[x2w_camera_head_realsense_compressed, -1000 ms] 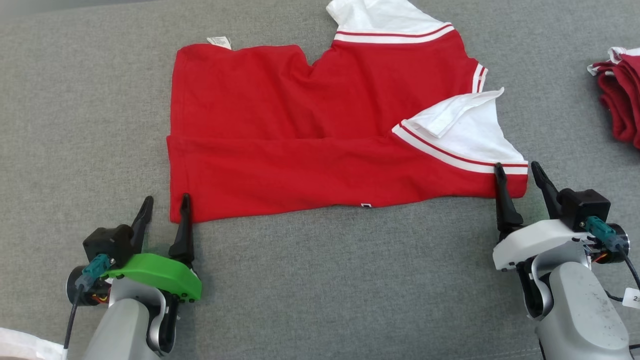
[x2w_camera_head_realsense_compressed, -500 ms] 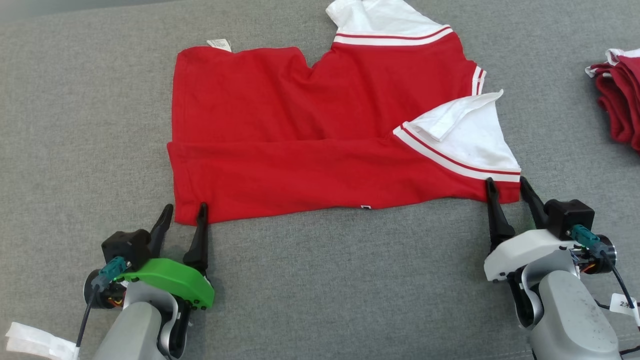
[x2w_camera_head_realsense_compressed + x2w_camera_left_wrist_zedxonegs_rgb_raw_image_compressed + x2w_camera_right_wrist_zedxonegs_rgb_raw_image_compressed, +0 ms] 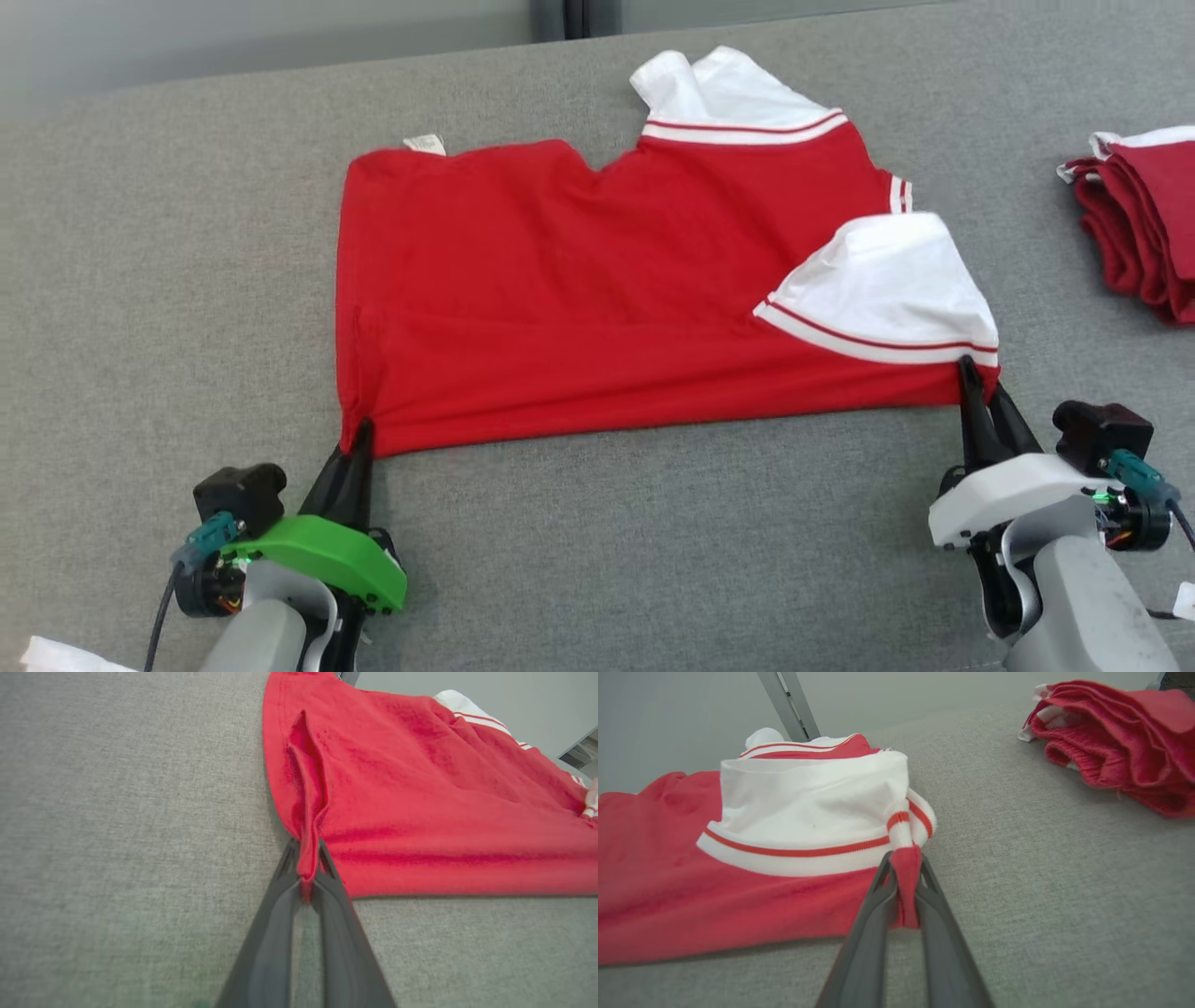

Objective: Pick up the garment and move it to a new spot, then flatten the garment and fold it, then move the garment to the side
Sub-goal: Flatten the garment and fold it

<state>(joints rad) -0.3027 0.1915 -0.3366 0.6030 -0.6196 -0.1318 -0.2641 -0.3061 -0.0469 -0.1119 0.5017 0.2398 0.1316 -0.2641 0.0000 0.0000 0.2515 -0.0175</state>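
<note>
Red knit garment (image 3: pixel 579 299) spread flat at the middle of the bench (image 3: pixel 653 560), a coarse grey woven surface. Its white sleeves (image 3: pixel 887 280) are edged by a ribbed band with a thin red stripe. The left hand (image 3: pixel 360 434) is closed on the near left hem corner, puckering it into a ridge. The right hand (image 3: pixel 978 378) pinches the near right corner below a sleeve. A small white label (image 3: pixel 425 144) lies at the far edge (print too small to read). A folded red pile (image 3: pixel 1139 224) sits well apart at right.
</note>
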